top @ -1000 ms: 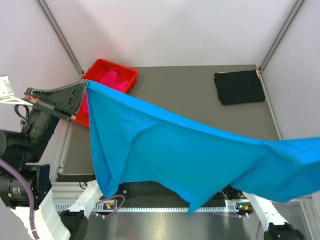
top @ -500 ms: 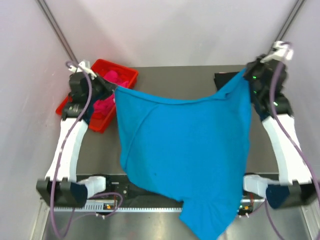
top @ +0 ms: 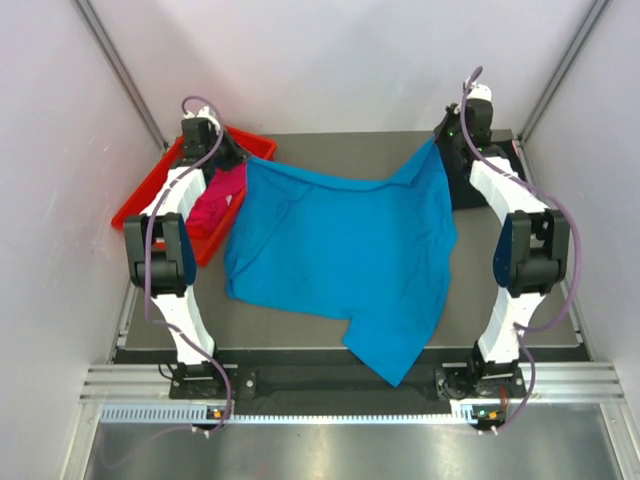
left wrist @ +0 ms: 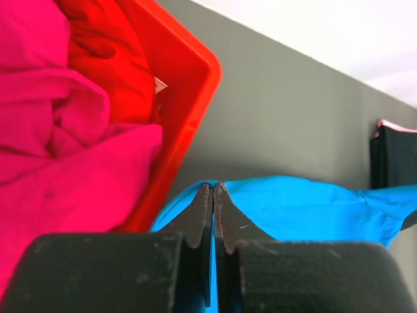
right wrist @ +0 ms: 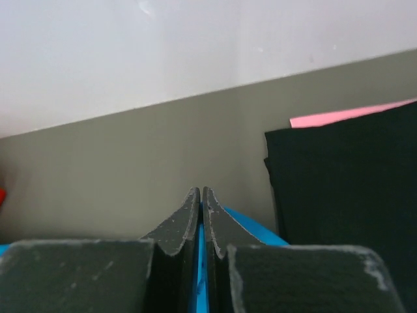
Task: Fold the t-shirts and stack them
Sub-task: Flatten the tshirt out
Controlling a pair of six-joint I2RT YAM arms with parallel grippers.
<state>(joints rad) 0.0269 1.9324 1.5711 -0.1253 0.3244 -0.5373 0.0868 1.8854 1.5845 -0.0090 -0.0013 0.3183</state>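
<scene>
Top view: the turquoise t-shirt (top: 340, 240) is lying spread across the table (top: 330, 145), its far edge lifted at both corners. The left gripper (top: 243, 158) is pinching the left corner beside the red tray (top: 140, 200), where the magenta t-shirt (top: 215, 200) is sitting bunched. The right gripper (top: 437, 140) is pinching the right corner by the folded black t-shirt (top: 462, 192).

Left wrist: fingers are pressing fully together on turquoise cloth.

Right wrist: fingers are clamping tight, a blue strip showing between them, with the black t-shirt lying just beside.
</scene>
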